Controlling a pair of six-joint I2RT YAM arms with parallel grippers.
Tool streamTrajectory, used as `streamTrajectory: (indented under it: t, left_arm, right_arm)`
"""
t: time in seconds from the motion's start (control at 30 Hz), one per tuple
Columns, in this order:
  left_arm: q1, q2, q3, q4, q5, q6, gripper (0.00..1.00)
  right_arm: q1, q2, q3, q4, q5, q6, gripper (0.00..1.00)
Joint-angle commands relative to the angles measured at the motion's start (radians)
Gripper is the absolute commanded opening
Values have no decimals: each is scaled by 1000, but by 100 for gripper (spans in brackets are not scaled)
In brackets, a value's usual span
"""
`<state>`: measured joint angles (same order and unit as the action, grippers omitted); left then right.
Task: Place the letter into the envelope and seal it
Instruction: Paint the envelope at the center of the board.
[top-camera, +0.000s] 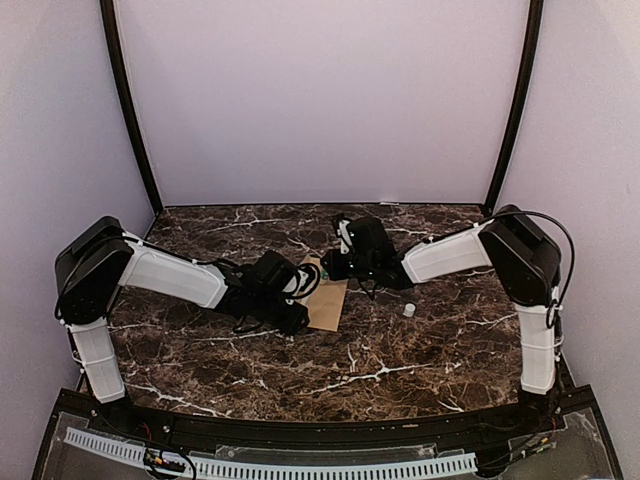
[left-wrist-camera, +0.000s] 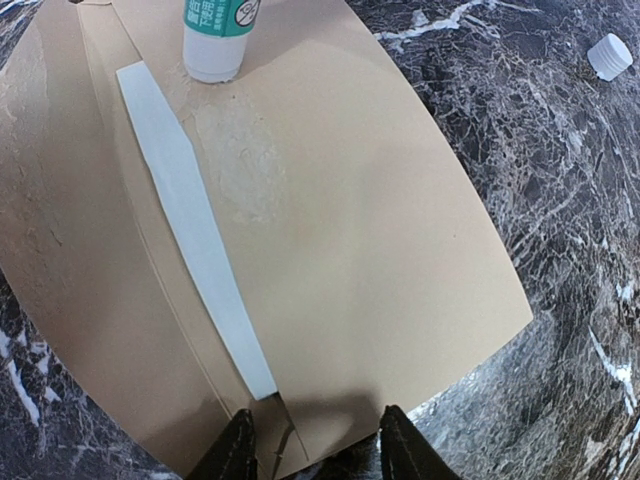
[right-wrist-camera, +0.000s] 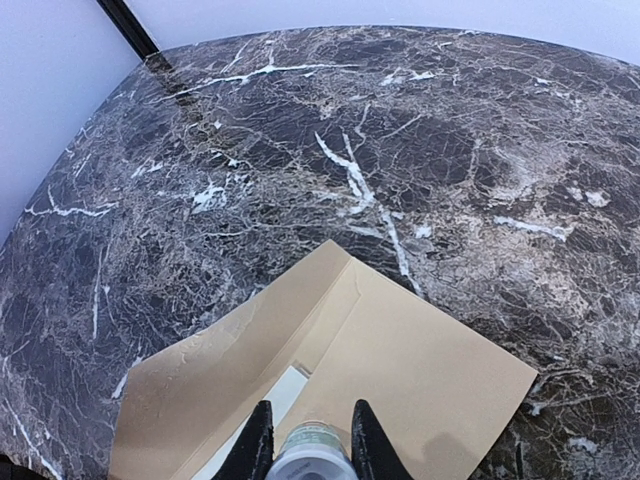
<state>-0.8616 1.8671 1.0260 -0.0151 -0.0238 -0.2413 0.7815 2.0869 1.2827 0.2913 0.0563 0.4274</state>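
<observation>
Mid-desk, envelope (top-camera: 330, 305): I count one, flat.
Glue stick (left-wrist-camera: 215, 40): one, tip on envelope.
Cap (top-camera: 409, 311): one, toward right edge.
Right gripper (right-wrist-camera: 310, 425): clamps glue stick.
Left gripper (left-wrist-camera: 316, 418): spread at envelope's edge.

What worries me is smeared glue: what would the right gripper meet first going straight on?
The envelope: the right gripper holds a glue stick whose tip seemingly touches the paper.

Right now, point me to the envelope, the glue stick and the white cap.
envelope (left-wrist-camera: 380, 250): left wrist view, bare tan face right of the white strip.
glue stick (left-wrist-camera: 213, 58): left wrist view, white lower barrel touching the paper.
cap (left-wrist-camera: 609, 56): left wrist view, middle of the cap, on the marble.
</observation>
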Motion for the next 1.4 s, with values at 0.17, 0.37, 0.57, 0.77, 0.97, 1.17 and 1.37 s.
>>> streamTrajectory:
  t: [0.17,0.37,0.57,0.77,0.97,1.17,1.37]
  left_arm:
    - [-2,37,-15,-83,-2,-13,42]
    - [-2,39,-11,-85,-4,-13,42]
    - [-1,43,-6,-86,-5,-17,41]
    - [-1,47,1,-89,-5,-18,41]
    - [-1,49,4,-96,-9,-21,41]
    - [-2,50,3,-96,-12,-25,41]
    - [-1,51,3,-96,-13,-28,41]
  right_arm:
    - [-10,44,21,17,-26,-1,0]
    - [-10,38,3,2,-105,-9,0]
    - [-8,11,-45,12,-194,-25,0]
    - [-3,5,-59,4,-239,-37,0]
    - [5,-12,-79,-4,-239,-35,0]
    - [15,-43,-104,-6,-249,-29,0]
    - [35,-58,-108,-8,-259,-21,0]
